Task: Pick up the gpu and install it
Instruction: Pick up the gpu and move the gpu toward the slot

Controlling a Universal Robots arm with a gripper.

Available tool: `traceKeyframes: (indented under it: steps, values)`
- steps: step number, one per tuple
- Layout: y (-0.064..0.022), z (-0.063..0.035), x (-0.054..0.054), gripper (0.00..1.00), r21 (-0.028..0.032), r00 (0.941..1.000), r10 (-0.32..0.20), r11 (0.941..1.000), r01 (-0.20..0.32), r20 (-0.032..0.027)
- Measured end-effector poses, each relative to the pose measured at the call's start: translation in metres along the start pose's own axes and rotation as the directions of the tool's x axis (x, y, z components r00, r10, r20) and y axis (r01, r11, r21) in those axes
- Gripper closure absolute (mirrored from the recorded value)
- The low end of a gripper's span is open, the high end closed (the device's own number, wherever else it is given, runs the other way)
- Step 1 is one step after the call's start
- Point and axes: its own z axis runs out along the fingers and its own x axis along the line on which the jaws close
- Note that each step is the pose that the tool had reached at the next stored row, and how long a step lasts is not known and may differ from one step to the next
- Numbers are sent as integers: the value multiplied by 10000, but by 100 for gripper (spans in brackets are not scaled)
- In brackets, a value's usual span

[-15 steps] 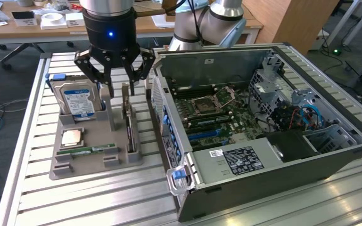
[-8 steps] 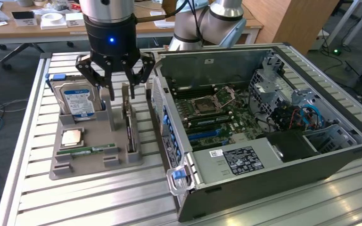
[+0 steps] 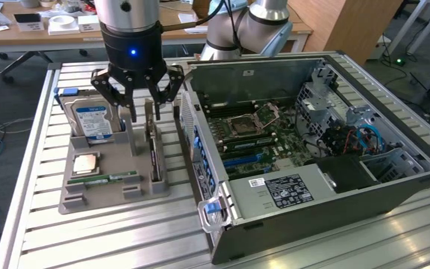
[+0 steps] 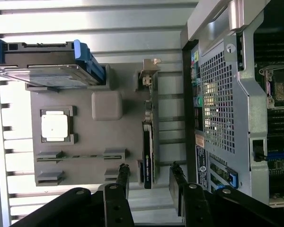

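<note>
Gripper [image 3: 145, 115] fingers stand wide apart, one on each side of the gpu [image 3: 155, 154], ready to pinch it but holding nothing. On the tabletop [image 3: 88, 241] the big computer case [image 3: 312, 190] lies open on its side, so its board faces up. Just beside it sits a gray tray [image 3: 107, 197]. Its slots keep the hard drive [image 3: 92, 120] and the gpu standing on edge, easy to grab from above. A square chip [image 3: 87, 163] lies flat and a thin green memory stick [image 3: 110, 179] stands on edge.
</note>
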Motion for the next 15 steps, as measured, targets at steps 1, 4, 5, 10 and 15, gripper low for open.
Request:
traceKeyframes:
  steps: [1,4,5,10,15]
  values:
    - [0,6,0,53,-3,10000,-1,10000,1,3]
    - [0,21,0,53,-2,10000,1,10000,-1,2]
    - [-1,28,0,53,-2,10000,1,10000,-1,2]
    - [-3,67,-3,53,-1,10000,0,10000,0,2]
    - [-7,155,-1,53,-1,10000,0,10000,0,2]
